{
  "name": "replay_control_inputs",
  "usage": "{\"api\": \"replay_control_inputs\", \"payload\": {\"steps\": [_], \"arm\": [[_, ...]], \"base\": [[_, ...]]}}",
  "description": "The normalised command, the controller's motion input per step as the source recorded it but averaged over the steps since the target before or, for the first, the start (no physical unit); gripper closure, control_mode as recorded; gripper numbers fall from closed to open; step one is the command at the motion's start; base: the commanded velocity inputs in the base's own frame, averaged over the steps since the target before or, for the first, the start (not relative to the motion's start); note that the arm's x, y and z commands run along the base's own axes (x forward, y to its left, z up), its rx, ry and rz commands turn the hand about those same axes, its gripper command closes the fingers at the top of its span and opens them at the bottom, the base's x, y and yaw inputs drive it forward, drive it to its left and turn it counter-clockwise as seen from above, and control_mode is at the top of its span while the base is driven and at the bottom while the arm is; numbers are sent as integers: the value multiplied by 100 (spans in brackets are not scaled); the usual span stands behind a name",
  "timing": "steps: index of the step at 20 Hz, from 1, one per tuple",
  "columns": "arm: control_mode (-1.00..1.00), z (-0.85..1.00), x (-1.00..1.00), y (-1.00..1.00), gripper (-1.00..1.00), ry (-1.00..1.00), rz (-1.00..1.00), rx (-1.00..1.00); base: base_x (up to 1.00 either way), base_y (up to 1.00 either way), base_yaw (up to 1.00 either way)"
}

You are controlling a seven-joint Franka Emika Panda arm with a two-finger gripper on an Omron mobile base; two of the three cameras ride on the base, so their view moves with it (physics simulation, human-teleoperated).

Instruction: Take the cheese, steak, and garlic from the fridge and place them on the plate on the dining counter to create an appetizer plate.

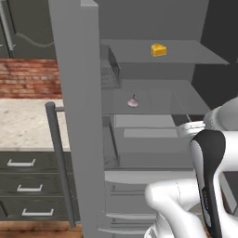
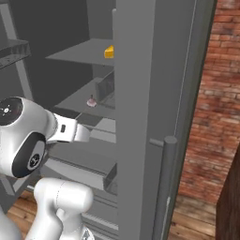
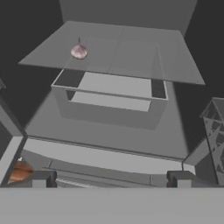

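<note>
- While the gripper (image 3: 109,178) stands fully open and empty, its tips far apart at the bottom of the hand view, nothing from the fridge (image 1: 76,93) is yet held.
- Garlic (image 3: 78,51): on the middle shelf, upright, towards the shelf's left side in the hand view, well ahead of the tips.
- Cheese (image 1: 158,49): on the top shelf, near its front, above the garlic.
- Steak: not located; position cannot be told.
- Plate and counter: not located at this moment.
- Risk, reach: the garlic sits off to one side of the hand's line; a straight advance would likely close on air or nudge the bulb along the shelf.
- Risk, size: the bulb is small and rounded; wide jaws closing off-centre could squeeze it out sideways.
- Risk, clearance: the clear drawer (image 3: 109,98) below the shelf and the shelf's front edge lie between hand and garlic; a low approach could strike either.
- Risk, door: the open door (image 2: 140,117) stands close beside the arm; a wide swing outward could clip it.
- Hand view shows: the drawer's rim, the lower ledges, and a wire basket (image 3: 215,127) at right.
- Left base view shows: cheese and garlic (image 1: 133,102) together, one shelf apart, plus the door's bar handle (image 1: 60,162).
- Right base view shows: the cheese (image 2: 109,52) half hidden behind the door edge, and a brick wall (image 2: 215,93) beyond.
</note>
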Motion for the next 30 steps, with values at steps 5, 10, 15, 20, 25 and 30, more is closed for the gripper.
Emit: {"api": "replay_control_inputs", "payload": {"steps": [5,10,15,20,25,30], "arm": [[100,0,0,0,-100,0,0,0],[100,0,0,0,-100,0,0,0],[-100,-20,38,31,-100,0,0,0],[-100,0,44,10,-100,-6,0,8],[-100,0,56,1,-100,-3,0,17],[-100,0,44,22,-100,3,0,0]], "base": [[57,6,0],[16,4,0],[0,0,0],[0,0,0],[0,0,0],[0,0,0]]}}
